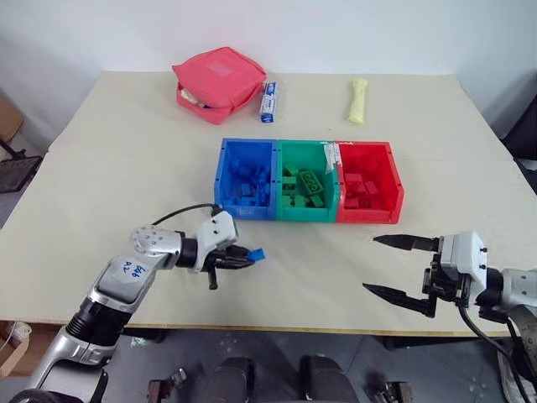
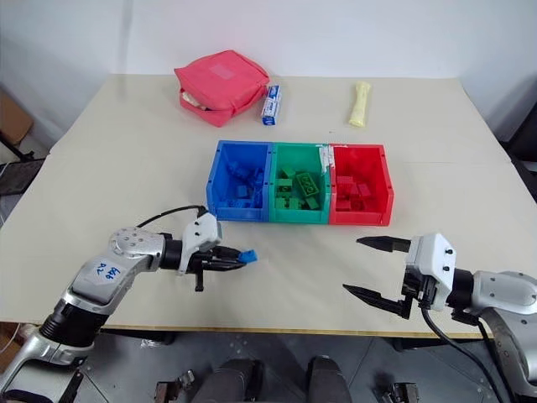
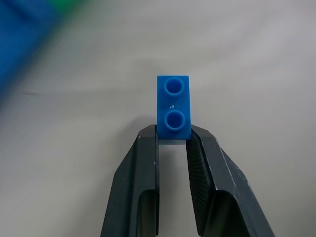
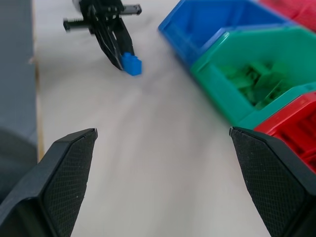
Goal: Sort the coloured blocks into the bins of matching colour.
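So my left tool (image 1: 249,254) was pinching a tiny blue block (image 1: 258,253) by its end, just above the bench (image 1: 126,159) in front of the blue bin (image 1: 245,178), while my right tool (image 1: 401,269) hung wide open, holding nothing.

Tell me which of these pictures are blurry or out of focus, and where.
Left wrist view: the blue block between the left gripper fingers is sharp; the bins in the corner are a soft smear. Right wrist view: the right gripper fingertips are crisp, the blue bin and green bin slightly soft. Both eye views are evenly lit, sharp, with faint shadows.
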Motion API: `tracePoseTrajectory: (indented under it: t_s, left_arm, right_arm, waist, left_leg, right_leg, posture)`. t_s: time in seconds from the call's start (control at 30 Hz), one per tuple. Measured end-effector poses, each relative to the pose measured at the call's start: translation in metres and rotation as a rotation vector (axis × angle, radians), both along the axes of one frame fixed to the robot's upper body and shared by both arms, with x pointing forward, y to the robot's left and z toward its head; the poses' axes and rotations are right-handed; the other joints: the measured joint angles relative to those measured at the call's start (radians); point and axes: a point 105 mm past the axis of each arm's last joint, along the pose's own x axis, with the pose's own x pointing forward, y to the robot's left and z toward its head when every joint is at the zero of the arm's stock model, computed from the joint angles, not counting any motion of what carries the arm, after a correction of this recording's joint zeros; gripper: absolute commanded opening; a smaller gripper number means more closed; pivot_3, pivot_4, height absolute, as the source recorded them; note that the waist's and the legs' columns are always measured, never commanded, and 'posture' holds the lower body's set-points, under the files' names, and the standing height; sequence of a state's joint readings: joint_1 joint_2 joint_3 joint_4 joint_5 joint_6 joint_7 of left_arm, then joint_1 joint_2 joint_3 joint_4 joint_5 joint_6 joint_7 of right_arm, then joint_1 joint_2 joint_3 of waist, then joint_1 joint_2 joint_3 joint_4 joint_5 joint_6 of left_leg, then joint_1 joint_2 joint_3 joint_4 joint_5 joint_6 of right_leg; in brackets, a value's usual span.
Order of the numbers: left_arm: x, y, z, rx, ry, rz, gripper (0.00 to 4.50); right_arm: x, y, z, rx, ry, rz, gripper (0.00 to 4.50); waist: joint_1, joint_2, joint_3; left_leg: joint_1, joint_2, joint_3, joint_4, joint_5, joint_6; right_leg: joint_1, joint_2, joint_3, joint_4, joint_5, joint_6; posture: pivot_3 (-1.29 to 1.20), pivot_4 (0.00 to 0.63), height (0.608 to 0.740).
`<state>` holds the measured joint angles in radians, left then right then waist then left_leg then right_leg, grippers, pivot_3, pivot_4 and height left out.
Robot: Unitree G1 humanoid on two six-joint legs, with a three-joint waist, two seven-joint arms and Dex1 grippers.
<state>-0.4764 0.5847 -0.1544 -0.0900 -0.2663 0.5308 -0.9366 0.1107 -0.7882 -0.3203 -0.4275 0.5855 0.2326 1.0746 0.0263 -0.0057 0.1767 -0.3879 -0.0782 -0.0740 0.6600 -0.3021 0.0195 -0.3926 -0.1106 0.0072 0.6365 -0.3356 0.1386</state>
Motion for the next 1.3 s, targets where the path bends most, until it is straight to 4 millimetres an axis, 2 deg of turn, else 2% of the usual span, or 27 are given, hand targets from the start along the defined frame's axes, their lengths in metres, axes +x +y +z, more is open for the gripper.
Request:
tracePoseTrajectory:
  t_s: [0.1, 0.17, 0.2, 0.27, 0.33, 0.4, 0.53, 0.7, 0.83, 0.97, 1.13, 1.3]
  left_arm:
    - [0.029, -0.005, 0.045, -0.191, -0.140, 0.123, 0.44]
    - [0.044, 0.001, 0.069, -0.246, -0.231, 0.213, 0.44]
    - [0.051, 0.006, 0.076, -0.255, -0.264, 0.262, 0.44]
    - [0.062, 0.012, 0.074, -0.253, -0.274, 0.344, 0.44]
    - [0.069, 0.014, 0.062, -0.246, -0.239, 0.393, 1.19]
    - [0.075, 0.015, 0.049, -0.248, -0.187, 0.431, 1.75]
    - [0.075, 0.008, 0.053, -0.258, -0.183, 0.386, 2.98]
    - [0.067, 0.021, 0.055, -0.238, -0.213, 0.333, 4.47]
    - [0.050, 0.056, 0.051, -0.212, -0.247, 0.291, 4.47]
    - [0.014, 0.087, 0.045, -0.149, -0.293, 0.158, 4.47]
    - [-0.025, 0.128, 0.010, 0.009, -0.228, 0.159, 4.47]
    - [-0.040, 0.132, -0.003, 0.024, -0.224, 0.194, 4.47]
  right_arm:
    - [0.013, -0.005, 0.018, 0.133, -0.081, -0.115, 4.50]
    - [0.019, -0.012, 0.029, 0.189, -0.137, -0.190, 4.50]
    - [0.021, -0.016, 0.033, 0.208, -0.155, -0.225, 4.50]
    - [0.025, -0.020, 0.035, 0.232, -0.173, -0.272, 4.50]
    - [0.027, -0.023, 0.035, 0.232, -0.181, -0.299, 4.50]
    - [0.029, -0.023, 0.036, 0.236, -0.192, -0.312, 4.50]
    - [0.031, -0.022, 0.035, 0.237, -0.193, -0.318, 4.50]
    - [0.033, -0.025, 0.030, 0.223, -0.186, -0.326, 4.50]
    - [0.033, -0.023, 0.026, 0.180, -0.167, -0.286, 4.50]
    - [0.031, -0.022, 0.016, 0.080, -0.114, -0.196, 4.50]
    - [0.036, -0.024, 0.007, 0.001, -0.068, -0.094, 4.50]
    - [0.043, -0.017, 0.001, -0.027, -0.054, -0.030, 4.50]
  waist:
    - [0.004, -0.001, 0.001]
    - [0.002, -0.001, 0.001]
    - [0.001, -0.001, 0.001]
    - [-0.003, -0.001, 0.001]
    - [-0.003, -0.001, 0.001]
    - [-0.002, -0.001, 0.001]
    - [-0.002, -0.001, 0.001]
    - [-0.007, -0.001, 0.001]
    - [-0.016, -0.001, 0.001]
    - [-0.019, -0.001, 0.000]
    - [-0.026, -0.001, 0.000]
    - [-0.021, -0.001, 0.000]
  left_leg:
    - [-0.002, 0.000, -0.002, 0.003, 0.000, 0.000]
    - [-0.002, -0.001, -0.001, 0.002, 0.000, 0.000]
    - [-0.001, -0.001, -0.001, 0.002, 0.000, 0.000]
    - [0.000, -0.001, 0.001, 0.001, 0.000, 0.000]
    - [0.000, -0.001, 0.002, 0.001, 0.000, 0.000]
    - [-0.001, -0.001, 0.002, 0.002, 0.000, 0.000]
    - [-0.001, -0.001, 0.002, 0.002, 0.000, 0.000]
    - [0.000, 0.000, 0.002, 0.002, 0.000, 0.000]
    - [0.000, 0.000, 0.002, 0.001, 0.000, -0.001]
    - [0.000, 0.001, 0.001, 0.001, 0.000, -0.001]
    - [0.000, 0.001, 0.000, 0.000, -0.001, 0.000]
    - [0.000, 0.001, -0.001, 0.000, -0.001, 0.000]
  right_leg:
    - [0.000, 0.000, -0.002, 0.001, 0.000, 0.001]
    - [-0.001, 0.000, -0.002, 0.001, 0.000, 0.001]
    - [-0.001, 0.000, -0.003, 0.002, 0.000, 0.001]
    - [-0.002, 0.001, -0.003, 0.004, 0.000, 0.001]
    - [-0.002, 0.002, -0.003, 0.007, 0.000, 0.001]
    - [-0.002, 0.002, -0.003, 0.007, 0.000, 0.001]
    - [-0.002, 0.002, -0.003, 0.007, 0.000, 0.001]
    - [-0.002, 0.002, -0.003, 0.007, 0.000, 0.001]
    - [-0.003, 0.002, -0.002, 0.006, 0.000, 0.001]
    - [-0.002, 0.001, -0.001, 0.002, 0.000, 0.001]
    - [0.000, 0.000, 0.002, 0.000, 0.000, 0.000]
    - [0.001, -0.001, 0.002, -0.001, 0.000, 0.000]
  posture:
    - [0.00, 0.150, 0.740]
    - [0.00, 0.150, 0.740]
    - [0.00, 0.150, 0.740]
    - [0.00, 0.150, 0.740]
    - [0.00, 0.150, 0.740]
    - [0.00, 0.150, 0.740]
    - [0.00, 0.150, 0.740]
    - [0.00, 0.150, 0.740]
    - [0.00, 0.150, 0.740]
    - [0.00, 0.150, 0.740]
    - [0.00, 0.150, 0.740]
    - [0.00, 0.150, 0.740]
